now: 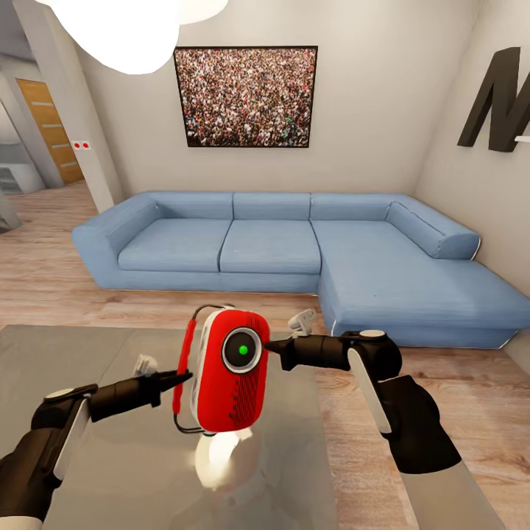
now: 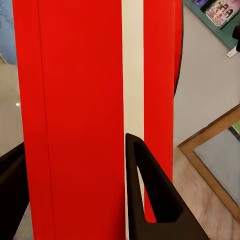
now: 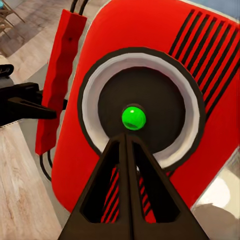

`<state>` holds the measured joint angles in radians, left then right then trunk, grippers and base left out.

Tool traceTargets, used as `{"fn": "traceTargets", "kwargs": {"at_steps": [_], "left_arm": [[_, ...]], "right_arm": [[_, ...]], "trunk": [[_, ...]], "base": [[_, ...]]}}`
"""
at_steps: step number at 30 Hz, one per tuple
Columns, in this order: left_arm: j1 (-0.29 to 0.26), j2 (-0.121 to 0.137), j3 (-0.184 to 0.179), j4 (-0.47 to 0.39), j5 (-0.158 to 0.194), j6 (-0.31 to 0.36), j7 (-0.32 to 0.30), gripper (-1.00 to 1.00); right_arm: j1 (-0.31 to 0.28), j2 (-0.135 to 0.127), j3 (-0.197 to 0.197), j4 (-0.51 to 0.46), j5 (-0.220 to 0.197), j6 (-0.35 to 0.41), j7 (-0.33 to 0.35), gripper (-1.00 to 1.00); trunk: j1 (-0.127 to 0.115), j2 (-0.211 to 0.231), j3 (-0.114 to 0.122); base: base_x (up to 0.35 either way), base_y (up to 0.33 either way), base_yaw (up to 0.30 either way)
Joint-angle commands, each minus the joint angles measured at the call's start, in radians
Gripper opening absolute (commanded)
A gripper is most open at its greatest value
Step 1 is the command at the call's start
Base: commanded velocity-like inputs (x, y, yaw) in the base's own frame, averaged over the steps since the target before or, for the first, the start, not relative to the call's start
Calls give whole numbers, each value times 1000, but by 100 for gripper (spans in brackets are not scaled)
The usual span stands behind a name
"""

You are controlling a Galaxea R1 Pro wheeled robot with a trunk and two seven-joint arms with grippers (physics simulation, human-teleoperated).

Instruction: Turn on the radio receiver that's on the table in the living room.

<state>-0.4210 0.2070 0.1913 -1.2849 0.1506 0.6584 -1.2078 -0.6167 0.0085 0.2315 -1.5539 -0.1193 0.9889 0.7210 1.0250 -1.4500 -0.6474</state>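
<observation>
Living room: blue sofa point(image 1: 294, 243) behind, glossy grey table point(image 1: 73, 412) in front. Radio receiver point(image 1: 228, 368) upright above table, lifted clear.

Left gripper point(image 1: 180, 379) pinches its red side strap point(image 3: 60, 80), fingers point(image 2: 150, 200) straddling.

Right gripper point(image 1: 274, 346) pressed together, tips at dial's green button point(image 3: 133, 118).

Likely light, rigid, smooth shell; could twist when pushed, so hold by edge.
</observation>
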Motion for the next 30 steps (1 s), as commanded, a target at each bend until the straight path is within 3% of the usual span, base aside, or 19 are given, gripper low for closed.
{"fn": "traceTargets", "kwargs": {"at_steps": [1, 4, 8, 16, 17, 19, 21, 26, 30], "left_arm": [[0, 0, 4, -2, 6, 4, -1, -100], [-1, 0, 9, -4, 6, 4, -1, -100], [0, 0, 11, -5, 5, 4, 67, -100], [-1, 0, 11, -4, 4, 4, 135, -100], [-1, 0, 11, -5, 4, 4, 149, -100], [0, 0, 11, -5, 4, 4, 160, -100], [0, 0, 11, -5, 4, 4, 165, -100], [0, 0, 11, -5, 4, 4, 172, -100], [1, 0, 11, -7, 4, 4, 216, -100]], "right_arm": [[0, 0, 0, -1, 1, 0, -1, -100], [0, -6, -1, -1, 2, 0, -2, -100], [0, -40, -1, -6, 3, 1, -74, -100], [0, -98, -2, -15, 4, 1, -164, -100], [0, -113, -10, -15, 4, 1, -173, -100], [0, -147, -74, -15, 3, 1, -182, -100], [0, -177, -112, -15, 3, 1, -186, -100], [0, -215, -136, -15, 4, 1, -188, -100], [0, -227, -140, -15, 5, 2, -194, -100]], "trunk": [[0, 0, 0], [0, 0, 0], [0, 0, 0], [0, 0, 0], [0, 0, 0], [0, 0, 0], [0, 0, 0], [0, 0, 0], [0, 0, 0]], "base": [[0, 0, 0], [0, 0, 0], [0, 0, 0], [0, 0, 0], [0, 0, 0], [0, 0, 0], [0, 0, 0], [0, 0, 0], [0, 0, 0]]}}
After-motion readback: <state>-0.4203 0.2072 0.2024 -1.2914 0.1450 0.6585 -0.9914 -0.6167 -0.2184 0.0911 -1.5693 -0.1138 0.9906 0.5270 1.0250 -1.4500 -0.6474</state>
